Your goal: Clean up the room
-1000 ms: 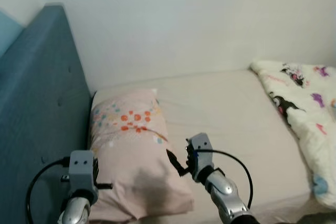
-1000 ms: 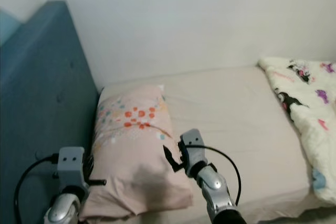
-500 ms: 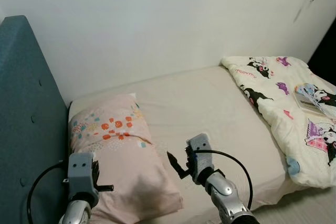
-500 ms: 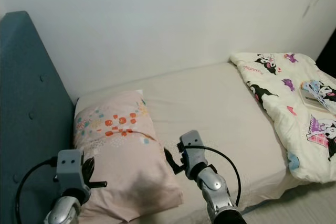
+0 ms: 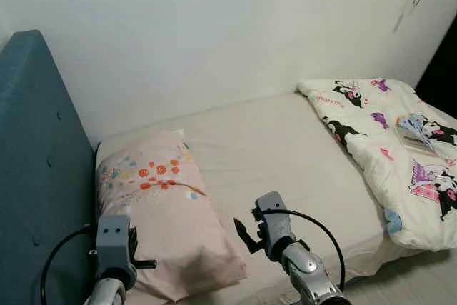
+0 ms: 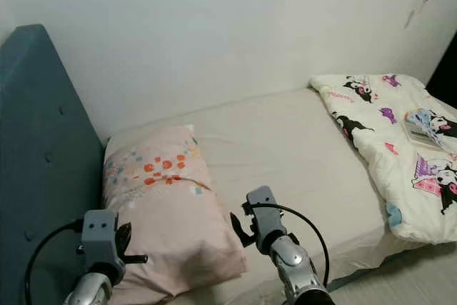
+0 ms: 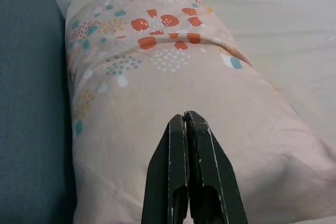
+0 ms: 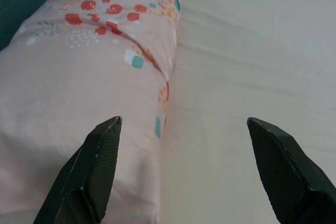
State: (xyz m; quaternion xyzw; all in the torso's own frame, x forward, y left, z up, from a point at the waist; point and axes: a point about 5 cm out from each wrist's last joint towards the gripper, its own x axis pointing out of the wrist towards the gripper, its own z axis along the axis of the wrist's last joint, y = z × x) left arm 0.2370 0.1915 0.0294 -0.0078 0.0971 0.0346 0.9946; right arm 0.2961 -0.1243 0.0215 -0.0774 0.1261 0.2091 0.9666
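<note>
The pink floral pillow [image 5: 161, 212] lies straight ahead of the left gripper [image 7: 188, 129], whose fingers are pressed together and empty, its long axis running away from the claw alongside the blue headboard [image 5: 36, 169]. The right gripper [image 8: 186, 156], spread wide, points at the pillow's inner edge. The crumpled cartoon-print blanket [image 5: 389, 148] lies well beyond it on the beige sheeted mattress [image 5: 285, 155], which meets a white wall [image 5: 214, 26].

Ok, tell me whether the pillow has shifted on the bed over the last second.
No. The pillow lies against the headboard at the mattress's left end, as before. The whole picture has shifted, so the camera moved, not the pillow.
</note>
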